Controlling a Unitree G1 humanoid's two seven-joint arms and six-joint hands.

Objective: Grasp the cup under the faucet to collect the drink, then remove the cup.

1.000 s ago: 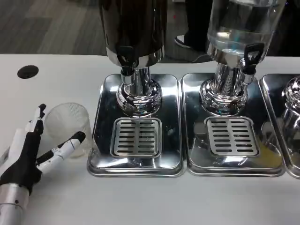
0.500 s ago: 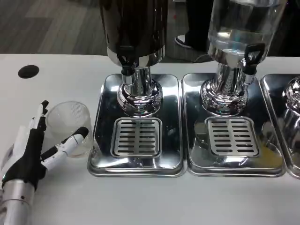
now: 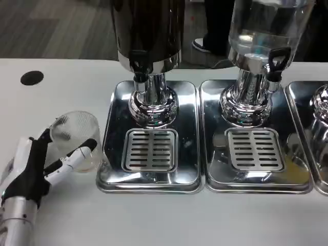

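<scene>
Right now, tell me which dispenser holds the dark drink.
The left dispenser, nearest the cup and left hand; its tank is dark, the middle dispenser clear.

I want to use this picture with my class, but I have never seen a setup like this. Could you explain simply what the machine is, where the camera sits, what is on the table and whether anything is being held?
The camera sits on a humanoid robot's head or chest and looks down at a white table. At the lower left you see the robot's own left hand, white and black, on a silver forearm. Its fingers are closing around a clear plastic cup, which stands on the table beside the machines, not under a tap yet. I cannot tell whether the grip is firm.

Behind stand two drink dispensers, each on a shiny metal drip tray with a slotted grate, and a third is partly in view at the right edge. The dark dispenser has its faucet above the left tray. The clear dispenser stands on the next tray.
</scene>
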